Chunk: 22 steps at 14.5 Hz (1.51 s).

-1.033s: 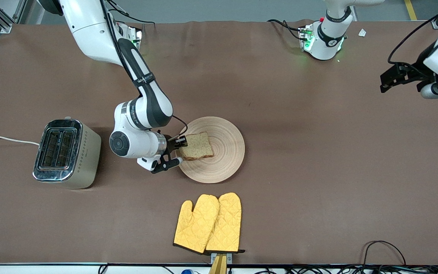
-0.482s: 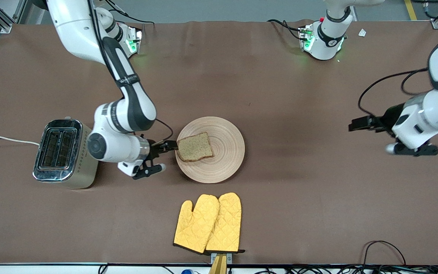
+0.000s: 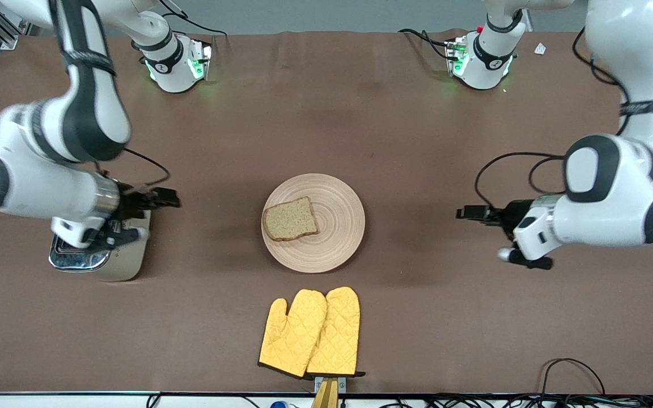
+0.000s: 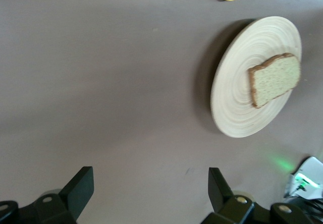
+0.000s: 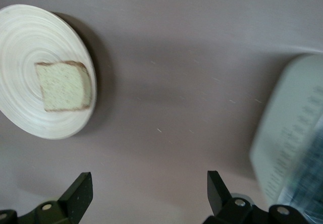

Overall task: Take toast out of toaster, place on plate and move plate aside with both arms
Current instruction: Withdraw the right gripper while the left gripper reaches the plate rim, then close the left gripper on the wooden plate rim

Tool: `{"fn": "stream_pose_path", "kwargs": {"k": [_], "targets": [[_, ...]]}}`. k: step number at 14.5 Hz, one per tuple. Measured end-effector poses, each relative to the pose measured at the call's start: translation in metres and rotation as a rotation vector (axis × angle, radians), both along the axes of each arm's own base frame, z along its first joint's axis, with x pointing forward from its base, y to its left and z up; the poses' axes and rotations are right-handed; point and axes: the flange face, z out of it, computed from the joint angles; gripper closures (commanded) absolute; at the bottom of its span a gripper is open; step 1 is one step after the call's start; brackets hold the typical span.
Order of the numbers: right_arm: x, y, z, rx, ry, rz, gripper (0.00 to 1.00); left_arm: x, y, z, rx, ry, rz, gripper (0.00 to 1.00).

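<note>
The toast [image 3: 291,219] lies flat on the plate [image 3: 338,238] mid-table, off-centre toward the right arm's end, its rounded top apparently pointing that way too. Right gripper [image 3: 153,198] hangs over the toaster [image 3: 117,266], left gripper [image 3: 476,214] over bare table; both spread wide, empty.

A slice of speckled tan toast with a darker crust [image 5: 64,86] lies on the round, pale wooden plate with ring grooves [image 5: 30,32], on brown table cloth [image 5: 176,57]. The right gripper [image 5: 149,196] has its black fingers spread wide, beside a blurred cream toaster [image 5: 292,143].
</note>
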Motion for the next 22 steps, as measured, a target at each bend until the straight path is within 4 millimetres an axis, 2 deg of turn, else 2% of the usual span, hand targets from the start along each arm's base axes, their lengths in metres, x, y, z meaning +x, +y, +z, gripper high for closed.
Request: {"fn": "stream_pose_path", "kwargs": {"k": [2,4,6,7,9,12,15,16,19,22], "targets": [[-0.013,-0.025,0.035,-0.071,-0.017,0.012,0.0,0.003,-0.022,-0.033,-0.056,-0.016,-0.047,0.03],[-0.026,-0.052,0.064,-0.094,-0.023,-0.012,0.0,0.004,-0.042,-0.056,-0.113,-0.041,-0.076,0.09],[-0.04,-0.088,0.087,-0.095,-0.014,-0.056,0.0,0.003,-0.061,-0.076,-0.165,-0.046,-0.078,0.25],[-0.048,-0.103,0.097,-0.108,-0.006,-0.071,0.0,0.002,-0.072,-0.086,-0.183,-0.045,-0.08,0.29],[-0.065,-0.121,0.116,-0.129,0.007,-0.081,0.0,-0.004,-0.091,-0.104,-0.228,-0.019,-0.07,0.3],[-0.081,-0.133,0.137,-0.153,0.003,-0.081,0.0,-0.009,-0.111,-0.137,-0.305,-0.004,-0.035,0.39],[-0.091,-0.14,0.148,-0.165,0.007,-0.104,0.0,-0.019,-0.127,-0.173,-0.383,0.014,-0.02,0.43],[-0.094,-0.141,0.152,-0.168,0.003,-0.109,0.0,-0.023,-0.134,-0.186,-0.421,0.019,-0.007,0.48],[-0.096,-0.146,0.157,-0.167,-0.008,-0.122,0.0,-0.032,-0.15,-0.204,-0.452,0.033,-0.005,0.52],[-0.095,-0.146,0.159,-0.167,-0.014,-0.126,0.0,-0.036,-0.154,-0.214,-0.464,0.053,0.014,0.58]]}}
